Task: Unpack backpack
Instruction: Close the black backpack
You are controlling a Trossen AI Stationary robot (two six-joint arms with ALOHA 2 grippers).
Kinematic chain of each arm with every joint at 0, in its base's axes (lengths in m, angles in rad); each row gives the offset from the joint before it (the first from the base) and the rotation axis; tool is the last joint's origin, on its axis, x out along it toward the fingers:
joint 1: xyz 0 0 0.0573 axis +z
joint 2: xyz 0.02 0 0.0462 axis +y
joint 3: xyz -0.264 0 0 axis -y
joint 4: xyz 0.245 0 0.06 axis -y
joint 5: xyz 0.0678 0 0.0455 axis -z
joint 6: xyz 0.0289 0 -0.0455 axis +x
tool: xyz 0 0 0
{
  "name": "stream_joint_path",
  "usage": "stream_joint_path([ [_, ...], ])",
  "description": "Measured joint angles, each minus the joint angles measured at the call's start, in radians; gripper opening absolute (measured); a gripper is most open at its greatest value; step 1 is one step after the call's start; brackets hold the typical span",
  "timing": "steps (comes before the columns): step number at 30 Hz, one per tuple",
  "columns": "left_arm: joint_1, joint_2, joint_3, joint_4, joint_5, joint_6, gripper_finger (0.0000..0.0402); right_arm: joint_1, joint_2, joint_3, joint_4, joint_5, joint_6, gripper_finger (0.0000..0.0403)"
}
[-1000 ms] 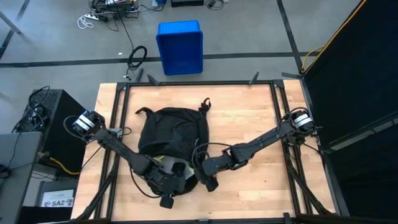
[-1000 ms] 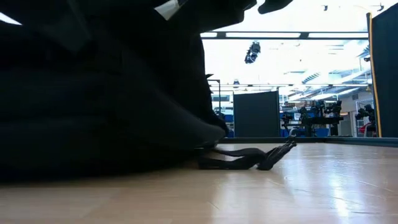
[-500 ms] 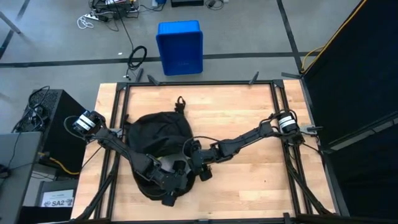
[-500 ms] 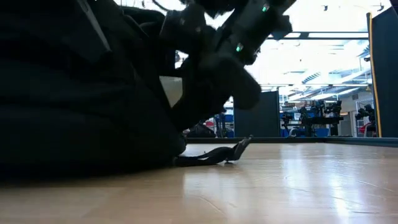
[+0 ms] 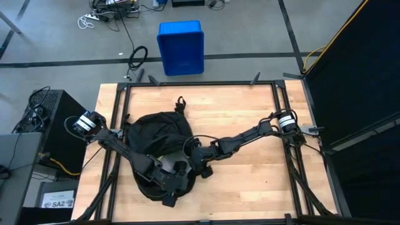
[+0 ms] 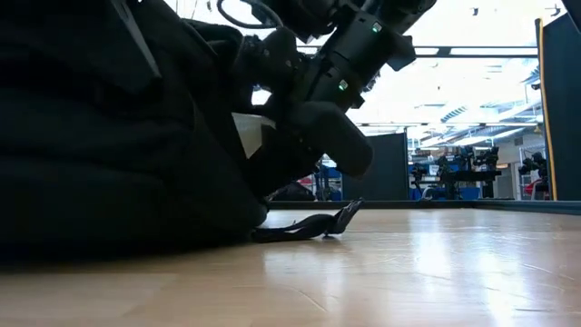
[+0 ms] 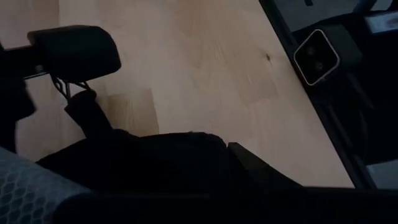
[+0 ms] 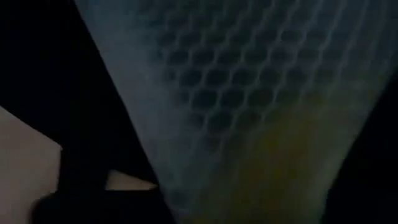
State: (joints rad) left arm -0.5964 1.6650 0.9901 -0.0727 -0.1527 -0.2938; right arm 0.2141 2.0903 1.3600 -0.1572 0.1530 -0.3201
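Note:
The black backpack (image 5: pixel 156 134) lies on its side on the table's left half, with its top loop (image 5: pixel 180 102) pointing at the far edge. It fills the left of the low view (image 6: pixel 109 136), and a strap (image 6: pixel 309 225) trails onto the wood. My left gripper (image 5: pixel 167 186) sits at the backpack's near end, with black fabric draped over it in its wrist view. My right gripper (image 5: pixel 187 161) reaches from the right into the open mouth, beside a pale patch (image 5: pixel 166 164). Its wrist view is filled by pale honeycomb mesh (image 8: pixel 236 93).
A blue plastic bin (image 5: pixel 180 47) stands on the floor beyond the far edge. Black frame rails run along the table's sides (image 5: pixel 120 106). Bare wood lies to the right of the backpack (image 5: pixel 250 181) and along the far side (image 5: pixel 231 103).
My right gripper has moved down into the backpack's mouth. The backpack slid left and turned, and its top loop swung from far right to far middle. The strap on the table was dragged left. In the last half second almost nothing moved.

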Motion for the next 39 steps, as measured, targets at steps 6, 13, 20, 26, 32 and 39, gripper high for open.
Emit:
stream_joint_path([
  [6, -0.001, -0.002, 0.003, -0.010, 0.006, -0.022, 0.0000, -0.007, -0.017, -0.003, -0.177, 0.068, 0.033, 0.0002],
  [13, -0.002, -0.004, -0.007, -0.018, 0.012, -0.052, 0.0000, 0.042, -0.117, -0.005, -0.369, 0.144, 0.118, 0.0000],
  [20, -0.002, -0.004, -0.009, -0.023, 0.009, -0.056, 0.0000, 0.098, -0.186, -0.005, -0.484, 0.176, 0.174, 0.0000],
  [26, -0.001, -0.004, -0.010, -0.028, -0.040, -0.054, 0.0000, 0.128, -0.265, -0.005, -0.513, 0.165, 0.208, 0.0000],
  [32, 0.009, -0.005, 0.023, -0.038, -0.058, -0.040, 0.0008, 0.148, -0.342, -0.004, -0.515, 0.141, 0.223, 0.0000],
  [39, 0.009, -0.030, 0.086, -0.123, -0.074, -0.025, 0.0055, 0.157, -0.357, -0.012, -0.562, 0.114, 0.281, 0.0000],
])
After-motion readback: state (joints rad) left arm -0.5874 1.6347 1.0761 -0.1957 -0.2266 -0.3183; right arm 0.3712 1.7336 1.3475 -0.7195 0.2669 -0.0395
